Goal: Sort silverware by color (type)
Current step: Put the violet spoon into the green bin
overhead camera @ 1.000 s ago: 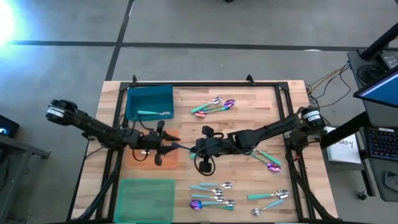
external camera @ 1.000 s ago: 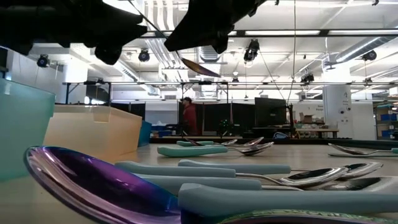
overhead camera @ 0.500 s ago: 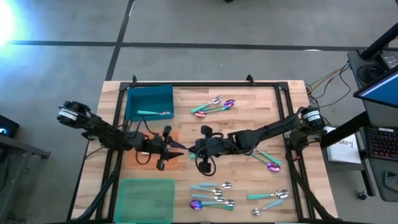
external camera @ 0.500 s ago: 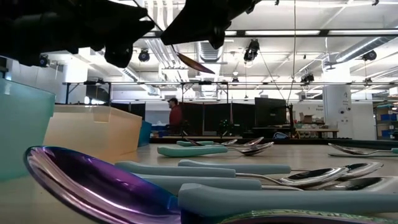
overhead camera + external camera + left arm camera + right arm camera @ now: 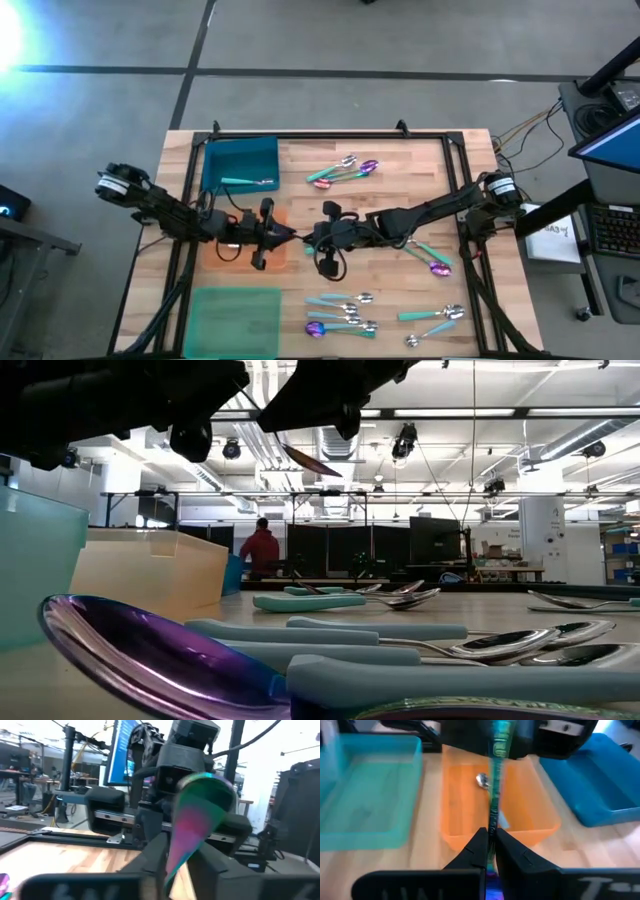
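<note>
An iridescent purple-pink spoon (image 5: pixel 297 238) hangs in the air between my two grippers, above the right rim of the orange bin (image 5: pixel 232 256). My left gripper (image 5: pixel 283 238) comes from the table's left and is shut on the spoon's thin handle. My right gripper (image 5: pixel 312 240) comes from the right and is shut on the same spoon. The left wrist view shows the spoon's head (image 5: pixel 202 802) in front of the right gripper. More silverware lies on the table in groups: far (image 5: pixel 345 170), near (image 5: pixel 340 315), near right (image 5: pixel 435 318). My left gripper pinches the handle near its free end (image 5: pixel 172 862) between its two fingers, which come about level from the table's left and lie along the spoon. The spoon is lifted clear. My right gripper pinches the thin handle (image 5: pixel 493 820) between its two fingertips, coming from the table's right and slanting slightly down. The handle runs straight out past the tips to the left gripper. A purple part (image 5: pixel 490 892) shows behind the tips.
A blue bin (image 5: pixel 240 160) at the far left holds one teal-handled piece. The orange bin holds a small shiny piece (image 5: pixel 481 780). A green bin (image 5: pixel 237 320) stands at the near left. A person (image 5: pixel 262 550) walks in the room behind.
My left gripper has moved toward the table's right, up to the spoon's handle end, tipped its fingers upward, and closed on the handle. My right gripper has kept still with the spoon. In the room behind, the person has walked leftward.
</note>
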You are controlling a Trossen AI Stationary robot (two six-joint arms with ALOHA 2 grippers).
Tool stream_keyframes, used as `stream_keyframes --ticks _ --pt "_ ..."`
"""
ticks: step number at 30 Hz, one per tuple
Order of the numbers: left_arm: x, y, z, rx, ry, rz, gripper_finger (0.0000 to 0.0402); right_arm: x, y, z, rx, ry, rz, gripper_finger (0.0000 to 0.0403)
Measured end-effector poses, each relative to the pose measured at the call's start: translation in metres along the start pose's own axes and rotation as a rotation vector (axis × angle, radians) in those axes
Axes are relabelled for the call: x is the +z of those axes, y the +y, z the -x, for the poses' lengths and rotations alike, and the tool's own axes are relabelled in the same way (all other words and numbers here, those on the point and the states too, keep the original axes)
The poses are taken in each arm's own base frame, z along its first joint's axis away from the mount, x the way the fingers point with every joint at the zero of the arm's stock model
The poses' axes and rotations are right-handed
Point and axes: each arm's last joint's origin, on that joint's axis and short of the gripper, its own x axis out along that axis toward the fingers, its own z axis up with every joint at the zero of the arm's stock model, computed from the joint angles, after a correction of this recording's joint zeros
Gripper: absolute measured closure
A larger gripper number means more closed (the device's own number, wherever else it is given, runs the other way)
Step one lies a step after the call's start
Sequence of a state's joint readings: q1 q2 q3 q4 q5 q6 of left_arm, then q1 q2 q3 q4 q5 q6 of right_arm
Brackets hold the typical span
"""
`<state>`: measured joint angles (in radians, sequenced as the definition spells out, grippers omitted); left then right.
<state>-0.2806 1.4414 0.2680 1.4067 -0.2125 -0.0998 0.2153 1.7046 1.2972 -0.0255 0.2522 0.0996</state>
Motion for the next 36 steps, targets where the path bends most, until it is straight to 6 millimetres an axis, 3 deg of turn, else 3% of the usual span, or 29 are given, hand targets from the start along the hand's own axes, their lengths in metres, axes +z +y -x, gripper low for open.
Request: stream_keyframes --ticks 11,21,28,32,36 --pt "0.001 -0.001 0.0 -0.001 -0.008 0.041 0.038 0.003 -0.001 0.005 0.006 0.0 -0.015 0.038" --pt "0.004 -0.001 0.001 -0.001 -0.02 0.045 0.038 0.014 -0.011 0.048 -0.018 0.08 -0.078 0.0284" --pt "0.015 -0.009 -0.001 -0.178 -0.015 0.246 0.038 -0.004 -0.018 0.076 -0.044 0.358 -0.253 0.0267" --pt "0.014 -0.019 -0.008 -0.25 0.159 0.365 0.038 -0.019 -0.015 0.084 -0.081 0.514 -0.326 0.0273" --pt "0.016 -0.032 -0.018 -0.214 0.431 0.363 0.038 -0.03 -0.01 0.088 -0.124 0.625 -0.334 0.0282"
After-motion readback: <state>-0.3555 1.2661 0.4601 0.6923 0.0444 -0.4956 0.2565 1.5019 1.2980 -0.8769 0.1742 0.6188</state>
